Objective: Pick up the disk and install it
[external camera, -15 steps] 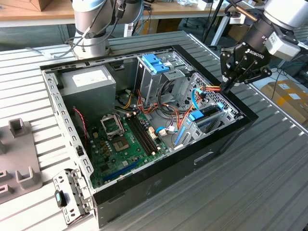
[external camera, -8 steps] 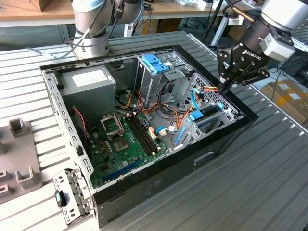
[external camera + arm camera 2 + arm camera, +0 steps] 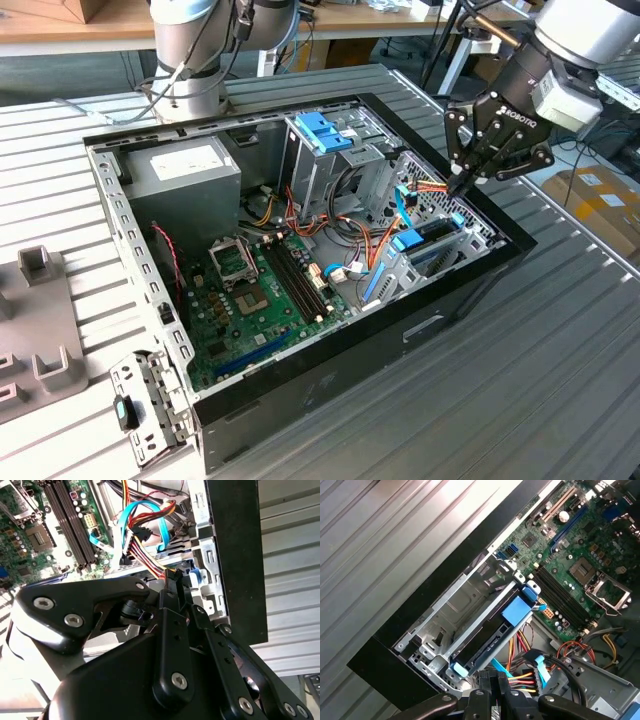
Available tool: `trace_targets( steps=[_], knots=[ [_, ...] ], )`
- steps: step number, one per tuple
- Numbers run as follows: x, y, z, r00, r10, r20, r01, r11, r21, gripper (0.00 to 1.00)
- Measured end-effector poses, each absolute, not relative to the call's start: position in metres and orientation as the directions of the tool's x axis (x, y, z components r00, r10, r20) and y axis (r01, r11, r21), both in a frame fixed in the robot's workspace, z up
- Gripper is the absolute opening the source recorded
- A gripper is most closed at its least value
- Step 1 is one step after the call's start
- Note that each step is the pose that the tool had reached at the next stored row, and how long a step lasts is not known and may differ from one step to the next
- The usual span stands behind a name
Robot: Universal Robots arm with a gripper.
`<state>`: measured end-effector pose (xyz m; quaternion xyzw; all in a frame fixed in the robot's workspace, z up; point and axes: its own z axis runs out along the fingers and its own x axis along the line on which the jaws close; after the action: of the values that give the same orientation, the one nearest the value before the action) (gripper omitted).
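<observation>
Jaws closed on a power cable connector hover above the case's (image 3: 470, 290) corner bay; disk (image 3: 487, 640) sits inside, cables (image 3: 530, 672) close by.

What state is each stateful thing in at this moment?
Disk: seated in its metal bay at the case edge, not held.
Claw: shut on a power cable connector, hovering above the cables beside the disk.
Computer case: side panel off, interior exposed.
Processor socket: empty.

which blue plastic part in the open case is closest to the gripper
The blue carrier of the dark disk, below the gripper; the blue handle tops the upright cage farther off.
</observation>
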<state>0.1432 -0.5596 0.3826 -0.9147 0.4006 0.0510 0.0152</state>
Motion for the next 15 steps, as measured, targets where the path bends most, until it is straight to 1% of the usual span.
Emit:
trace_targets(
  steps=[10, 15],
  knots=[
    [0.1347, -0.5596, 0.3807, 0.636, -0.765, -0.105, -0.768, -0.64, 0.013, 0.17],
    [0.1346, -0.5596, 0.378, 0.576, -0.81, -0.105, -0.814, -0.581, 0.013, 0.17]
  ],
)
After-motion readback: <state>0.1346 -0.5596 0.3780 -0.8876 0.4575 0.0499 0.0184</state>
